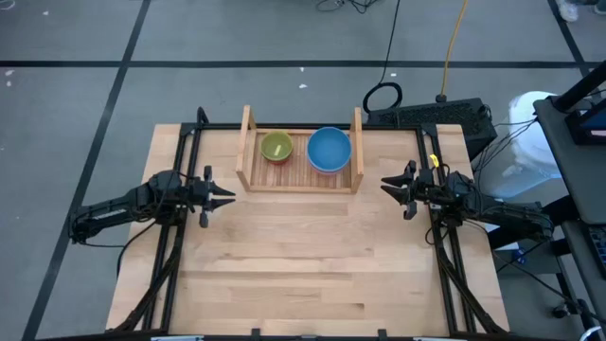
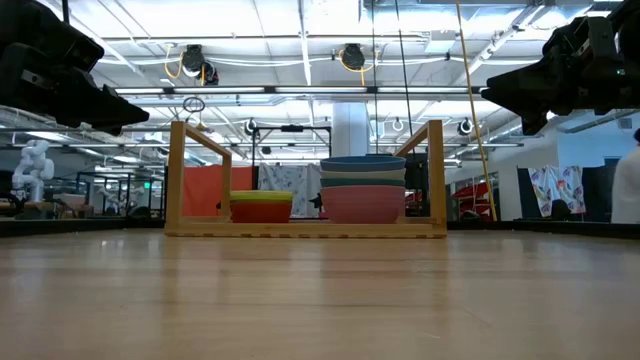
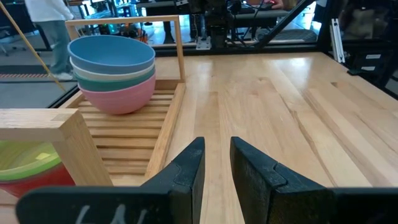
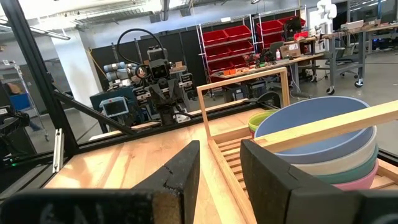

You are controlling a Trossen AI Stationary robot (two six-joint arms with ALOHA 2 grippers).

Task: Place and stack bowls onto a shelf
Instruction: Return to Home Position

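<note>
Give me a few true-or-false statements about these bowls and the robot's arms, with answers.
1. A blue bowl tops one stack on the shelf. True.
2. The left gripper holds a bowl. False: it is open and empty, off to the shelf's side.
3. The pink bowl lies loose off the shelf. False: it sits at the bottom of the blue-topped stack.
4. The right gripper is clear of the shelf. True.
5. Both stacks are equally tall. False: the blue-topped one is taller.
</note>
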